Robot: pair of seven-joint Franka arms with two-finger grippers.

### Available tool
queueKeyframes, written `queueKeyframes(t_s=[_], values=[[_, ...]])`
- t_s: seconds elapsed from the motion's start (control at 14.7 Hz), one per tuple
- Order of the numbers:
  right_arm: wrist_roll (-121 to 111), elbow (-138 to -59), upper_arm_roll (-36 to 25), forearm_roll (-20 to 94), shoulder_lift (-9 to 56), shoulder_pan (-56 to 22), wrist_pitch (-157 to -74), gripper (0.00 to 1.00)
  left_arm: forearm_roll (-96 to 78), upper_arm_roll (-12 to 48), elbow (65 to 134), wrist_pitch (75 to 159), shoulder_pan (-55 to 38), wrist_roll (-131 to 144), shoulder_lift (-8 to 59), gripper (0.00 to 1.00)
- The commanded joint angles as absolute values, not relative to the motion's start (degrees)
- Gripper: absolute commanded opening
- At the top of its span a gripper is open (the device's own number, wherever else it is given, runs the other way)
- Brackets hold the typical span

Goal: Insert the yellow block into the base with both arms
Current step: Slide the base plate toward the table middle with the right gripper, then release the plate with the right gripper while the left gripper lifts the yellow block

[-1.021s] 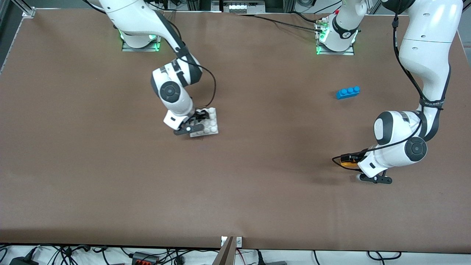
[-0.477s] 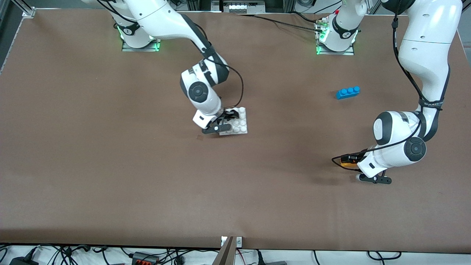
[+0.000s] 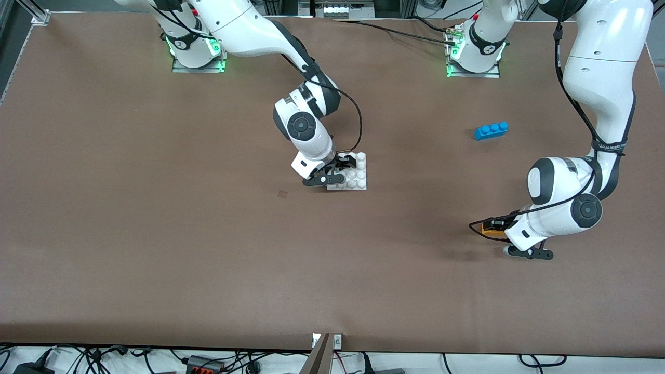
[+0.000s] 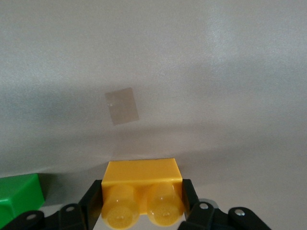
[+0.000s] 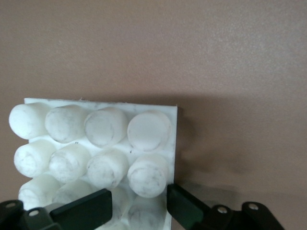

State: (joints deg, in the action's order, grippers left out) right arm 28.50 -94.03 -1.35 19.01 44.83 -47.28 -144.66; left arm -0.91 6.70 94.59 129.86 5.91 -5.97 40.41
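Right gripper [image 3: 336, 174] clamped on base [image 3: 353, 174] edge, has dragged it from right arm's end toward table middle. Left gripper [image 3: 511, 240] fingers just closing onto yellow block [image 4: 142, 190], low near left arm's end of table. I judge only base secured so far; bringing together next.

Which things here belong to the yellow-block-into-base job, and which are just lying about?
Job:
- yellow block, between the left hand's fingers
- base, at the right hand

Lying about:
- blue brick
- green brick beside the yellow block
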Motion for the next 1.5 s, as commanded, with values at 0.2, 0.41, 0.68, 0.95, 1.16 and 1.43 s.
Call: queueKeyframes(t_s=[0.2,0.41,0.68,0.95,1.16,1.43], values=[[27.6,-92.72,-7.37,18.55,35.88,-47.46,-133.63,0.91,-0.7,7.03,94.92,129.56,5.98,-6.94,39.64,0.59],[25.58,-92.72,-12.2,15.4,28.94,-47.11,-121.16,1.0,-0.62,7.91,93.96,126.84,5.36,-6.15,38.41,0.58],[17.52,-92.64,-19.84,7.32,20.24,-47.11,-104.1,1.0,-0.97,10.53,91.77,118.07,4.66,-4.41,33.41,0.57],[5.22,-92.29,-29.24,5.27,16.35,-47.11,-96.7,1.0,-0.61,17.57,84.21,106.45,1.95,5.07,32.52,0.56],[-3.76,-87.38,-36.54,5.54,16.17,-46.84,-93.35,1.0,-1.05,17.75,83.67,106.78,-3.77,14.04,34.09,0.57],[-4.48,-83.23,-36.15,6.41,12.51,-38.98,-83.87,1.0,-1.05,17.75,83.85,113.26,-11.93,30.36,37.17,0.57]])
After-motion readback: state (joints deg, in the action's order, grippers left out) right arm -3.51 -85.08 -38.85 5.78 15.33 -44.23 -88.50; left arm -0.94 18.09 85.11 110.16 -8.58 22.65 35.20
